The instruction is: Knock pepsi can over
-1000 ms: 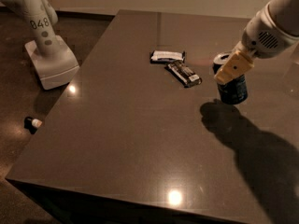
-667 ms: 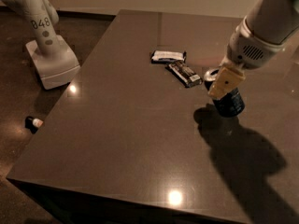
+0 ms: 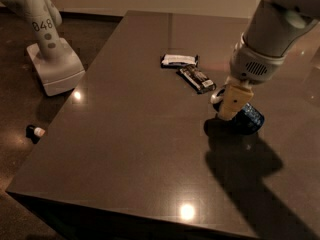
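Observation:
The pepsi can (image 3: 247, 117) is a dark blue can on the dark table (image 3: 125, 134), right of centre. It leans over, with its silver top toward the left behind my gripper. My gripper (image 3: 230, 105) comes down from the upper right and is pressed against the can's upper left side. A tan finger (image 3: 233, 101) covers part of the can's top. The can's base end points right.
Two flat snack bars (image 3: 179, 60) (image 3: 196, 79) lie just up and left of the can. A white robot base (image 3: 52, 66) marked 048 stands on the floor to the left. A small dark object (image 3: 34, 132) lies on the floor near the table's left edge.
My gripper has moved left and down against the can. The can stood upright a second ago and now tilts over toward the table.

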`<action>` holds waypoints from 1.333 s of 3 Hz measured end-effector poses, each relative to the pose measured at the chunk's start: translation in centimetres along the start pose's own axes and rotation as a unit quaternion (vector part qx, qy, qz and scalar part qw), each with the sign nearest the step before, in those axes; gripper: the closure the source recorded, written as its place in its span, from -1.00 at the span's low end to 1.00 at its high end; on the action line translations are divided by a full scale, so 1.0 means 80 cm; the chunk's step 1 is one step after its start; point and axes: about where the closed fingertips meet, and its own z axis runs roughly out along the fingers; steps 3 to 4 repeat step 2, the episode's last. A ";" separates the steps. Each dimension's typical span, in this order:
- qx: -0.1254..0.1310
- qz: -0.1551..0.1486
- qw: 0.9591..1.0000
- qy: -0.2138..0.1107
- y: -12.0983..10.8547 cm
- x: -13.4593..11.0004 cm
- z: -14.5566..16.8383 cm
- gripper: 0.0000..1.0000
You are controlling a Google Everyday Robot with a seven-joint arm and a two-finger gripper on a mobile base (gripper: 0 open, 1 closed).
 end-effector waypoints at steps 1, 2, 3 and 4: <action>-0.007 -0.019 1.000 0.013 0.005 -0.003 0.011 -1.00; -0.007 -0.019 1.000 0.013 0.005 -0.003 0.011 -1.00; -0.007 -0.019 1.000 0.013 0.005 -0.003 0.011 -1.00; -0.007 -0.019 1.000 0.013 0.005 -0.003 0.011 -1.00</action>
